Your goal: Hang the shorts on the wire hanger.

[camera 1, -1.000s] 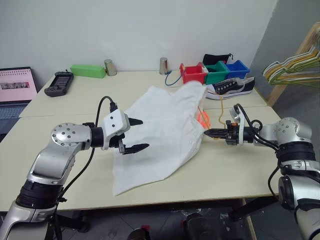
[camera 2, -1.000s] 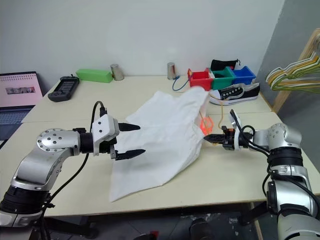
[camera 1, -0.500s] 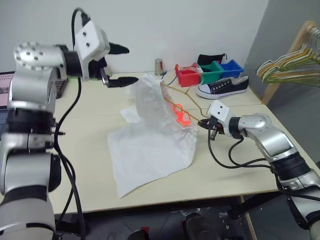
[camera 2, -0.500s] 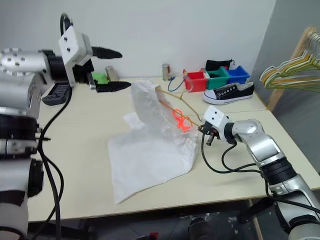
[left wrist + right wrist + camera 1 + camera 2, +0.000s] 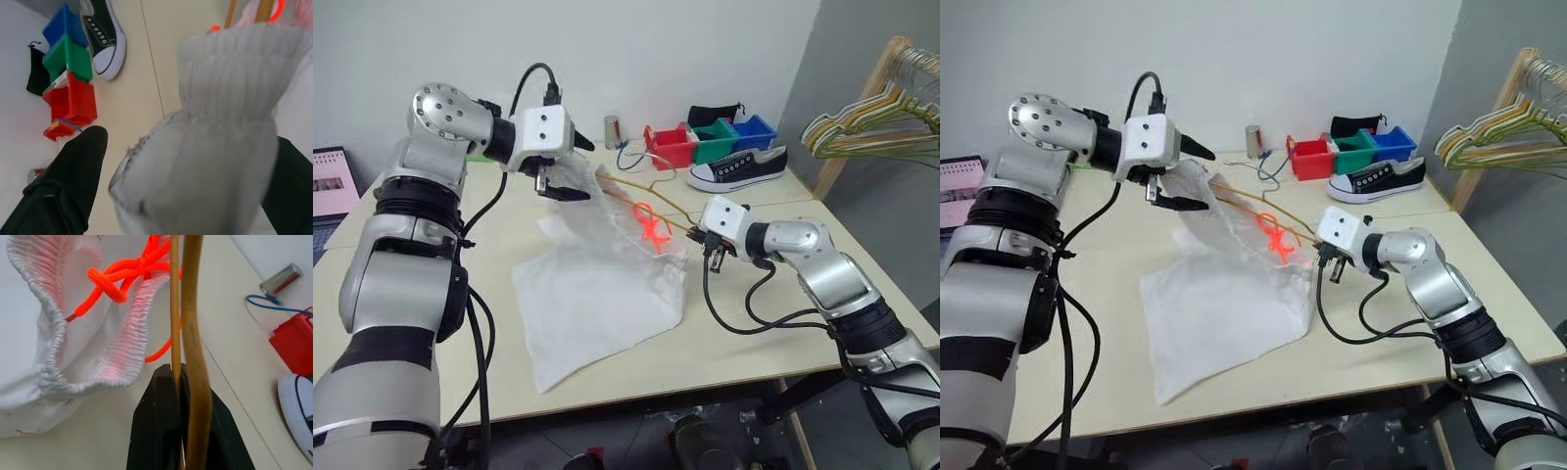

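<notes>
The big white cloth shorts (image 5: pixel 597 284) lie on the table (image 5: pixel 754 333). The left gripper (image 5: pixel 570 168) is spread wide around their waistband. The right gripper (image 5: pixel 178 382) pinches the thin yellow wire hanger (image 5: pixel 191 333); its wrist view shows this close up, beside the orange drawstring (image 5: pixel 122 276).

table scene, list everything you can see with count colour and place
shorts: 1, white with an orange drawstring, mid table, waistband lifted
wire hanger: 1, yellow-tan, running from the right gripper into the waistband
bins: 3, red, green, blue, in a row at the table's far edge
shoe: 1, black and white, in front of the bins
black pouch: 1, behind the bins
metal cylinder: 1, silver, far edge, left of the bins
blue cable: 1, beside the red bin
laptop: 1, pink screen, table's left edge
hanger bunch: several, green, yellow, white, on a wooden rack at right
table: 1, beige
left gripper: open around the raised waistband
right gripper: shut on the wire hanger
</notes>
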Motion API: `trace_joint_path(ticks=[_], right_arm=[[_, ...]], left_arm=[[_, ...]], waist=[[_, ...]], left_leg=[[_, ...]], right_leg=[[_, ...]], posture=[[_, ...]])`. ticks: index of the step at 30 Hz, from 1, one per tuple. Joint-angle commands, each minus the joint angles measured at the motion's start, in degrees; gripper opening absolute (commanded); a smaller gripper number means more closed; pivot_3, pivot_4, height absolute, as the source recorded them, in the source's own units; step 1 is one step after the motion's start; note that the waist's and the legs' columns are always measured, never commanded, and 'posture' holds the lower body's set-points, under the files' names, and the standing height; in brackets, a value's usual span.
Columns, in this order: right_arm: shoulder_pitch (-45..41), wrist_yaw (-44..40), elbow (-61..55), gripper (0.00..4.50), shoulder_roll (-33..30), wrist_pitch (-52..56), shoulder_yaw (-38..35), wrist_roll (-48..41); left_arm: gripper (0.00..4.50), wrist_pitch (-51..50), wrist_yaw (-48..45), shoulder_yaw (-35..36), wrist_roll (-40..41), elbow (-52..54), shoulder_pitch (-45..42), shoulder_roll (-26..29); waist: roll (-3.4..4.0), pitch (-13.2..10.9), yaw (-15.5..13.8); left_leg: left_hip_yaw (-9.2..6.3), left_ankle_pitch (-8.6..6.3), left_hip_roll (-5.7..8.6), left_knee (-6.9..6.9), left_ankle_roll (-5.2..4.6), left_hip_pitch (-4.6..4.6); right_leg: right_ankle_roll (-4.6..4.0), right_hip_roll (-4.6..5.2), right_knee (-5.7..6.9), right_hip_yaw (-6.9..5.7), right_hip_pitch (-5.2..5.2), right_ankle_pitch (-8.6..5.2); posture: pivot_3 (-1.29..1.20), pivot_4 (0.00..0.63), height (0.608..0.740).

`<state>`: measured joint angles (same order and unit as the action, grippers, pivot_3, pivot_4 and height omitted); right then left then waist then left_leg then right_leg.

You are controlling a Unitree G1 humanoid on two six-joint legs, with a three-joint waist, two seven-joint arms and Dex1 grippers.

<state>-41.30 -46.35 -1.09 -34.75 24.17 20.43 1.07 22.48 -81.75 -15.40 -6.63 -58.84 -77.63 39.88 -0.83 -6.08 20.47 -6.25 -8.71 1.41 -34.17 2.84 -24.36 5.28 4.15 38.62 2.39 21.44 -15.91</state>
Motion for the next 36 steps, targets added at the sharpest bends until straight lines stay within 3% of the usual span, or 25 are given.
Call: trace_joint_path(ticks=[1,5,8,16,26,31,36], right_arm=[[-1.87,-0.26,-5.19,0.0,0.25,0.13,-0.69,1.51],[-2.44,-0.21,-5.92,0.0,0.58,-1.37,-0.67,3.47],[-2.36,-0.52,-6.84,0.0,0.53,-2.04,-0.14,4.86],[-2.44,-0.72,-8.14,0.0,1.88,0.61,-0.83,5.49],[-1.23,-1.77,-8.17,0.0,1.33,1.75,-1.51,6.28],[-1.29,-1.43,-7.54,0.0,1.4,1.79,-1.8,6.59],[-1.73,-1.83,-7.01,0.0,1.11,1.66,-2.04,6.69]], left_arm=[[4.46,3.45,1.91,-0.45,-2.54,-1.62,-2.17,-0.72],[4.46,5.51,5.91,-1.26,-5.94,-4.0,-2.09,-1.28],[4.0,6.17,8.2,-0.79,-6.53,-4.99,-2.33,-2.17],[2.19,6.05,7.65,-0.25,-6.34,-4.86,-2.19,-2.63],[0.37,5.79,6.54,0.58,-5.07,-2.34,-0.36,-3.0],[0.03,4.55,5.55,1.5,-3.83,0.34,1.65,-3.03],[0.03,1.75,4.83,2.36,-2.59,5.67,5.53,-2.55]], waist=[[0.0,0.0,0.23],[0.0,0.0,0.62],[-0.01,0.0,1.01],[-0.01,0.01,2.07],[-0.03,0.02,2.85],[-0.03,0.02,3.3],[-0.02,0.02,3.53]], left_leg=[[0.0,0.0,0.0,-0.01,0.0,0.0],[-0.02,0.03,0.0,-0.03,-0.05,0.1],[-0.03,0.05,0.0,-0.02,-0.08,0.19],[-0.01,0.06,-0.01,-0.03,-0.1,0.18],[-0.02,0.07,0.0,-0.03,-0.1,0.19],[-0.03,0.07,-0.01,-0.03,-0.1,0.21],[0.0,0.07,-0.03,-0.02,-0.1,0.26]], right_leg=[[0.0,0.0,0.06,0.0,0.03,0.0],[0.0,0.0,0.25,0.0,0.03,0.0],[0.0,0.0,0.29,0.0,-0.01,0.0],[0.0,0.0,0.32,0.0,-0.01,0.0],[0.0,0.01,0.34,-0.01,-0.02,0.0],[0.0,0.02,0.36,-0.01,-0.02,0.0],[0.0,0.02,0.4,0.01,-0.03,0.0]], posture=[[-0.31,0.0,0.74],[-0.32,0.0,0.74],[-0.32,0.0,0.74],[-0.33,0.0,0.74],[-0.33,0.0,0.74],[-0.34,0.006,0.74],[-0.34,0.008,0.74]])
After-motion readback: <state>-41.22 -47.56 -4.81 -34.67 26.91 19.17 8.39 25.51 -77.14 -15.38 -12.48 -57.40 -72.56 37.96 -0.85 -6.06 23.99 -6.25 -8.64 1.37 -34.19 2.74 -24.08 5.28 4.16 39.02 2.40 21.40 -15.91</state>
